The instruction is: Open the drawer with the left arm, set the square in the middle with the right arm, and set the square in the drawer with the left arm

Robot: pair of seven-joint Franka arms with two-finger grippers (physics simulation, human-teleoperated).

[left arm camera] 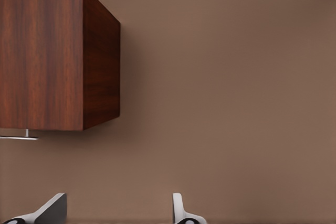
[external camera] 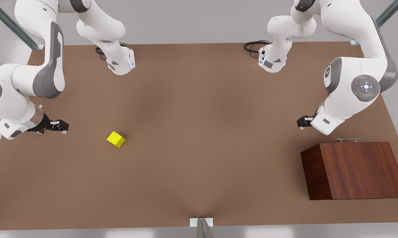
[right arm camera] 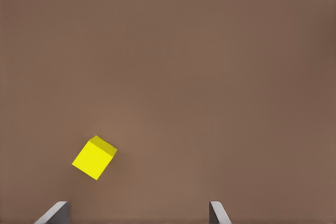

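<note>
Drawer (external camera: 349, 142) shut in your cabinet (external camera: 354, 170) at the front view's right, left tool (external camera: 301, 124) parted and empty nearby. Your right tool (external camera: 62, 127) hovers spread and empty near the square (external camera: 116, 139), which rests on the bench (external camera: 199, 132).

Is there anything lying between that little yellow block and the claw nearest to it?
Nothing visible. Bare table separates the yellow square from the right gripper, whose fingers are open. The left gripper is over by the drawer.
</note>
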